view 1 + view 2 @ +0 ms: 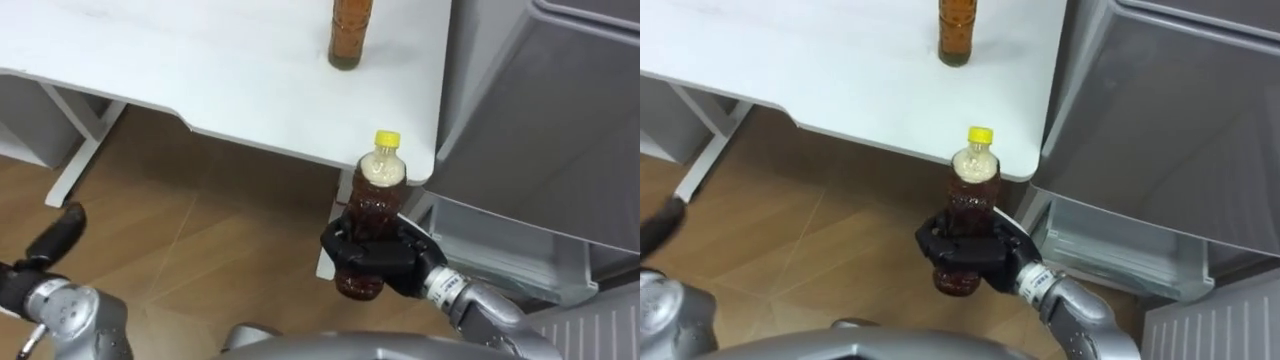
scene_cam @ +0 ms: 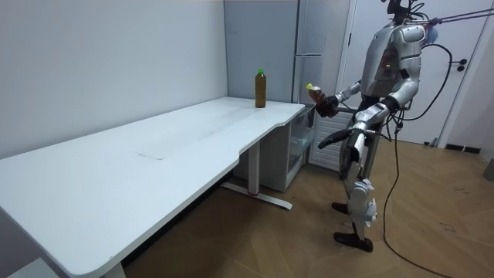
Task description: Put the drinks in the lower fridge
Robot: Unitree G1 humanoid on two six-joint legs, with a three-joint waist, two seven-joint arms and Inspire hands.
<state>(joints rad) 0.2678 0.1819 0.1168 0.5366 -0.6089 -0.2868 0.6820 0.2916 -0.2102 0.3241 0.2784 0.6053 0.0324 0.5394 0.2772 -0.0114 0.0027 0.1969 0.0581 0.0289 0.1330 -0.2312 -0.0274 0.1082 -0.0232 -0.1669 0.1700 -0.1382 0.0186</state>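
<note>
Beside the fridge [image 1: 560, 120], just off the table's [image 1: 200, 70] right-hand corner: holds a yellow-capped bottle [image 1: 378, 195] upright in the right hand [image 1: 375, 258], fingers wrapped round its lower half. Has the open lower compartment [image 1: 500, 240] down and to the right, on that arm's side. Leaves a second bottle [image 1: 350, 35] standing near the far edge. Lets the left hand [image 1: 58, 232] move quickly, wide open.
</note>
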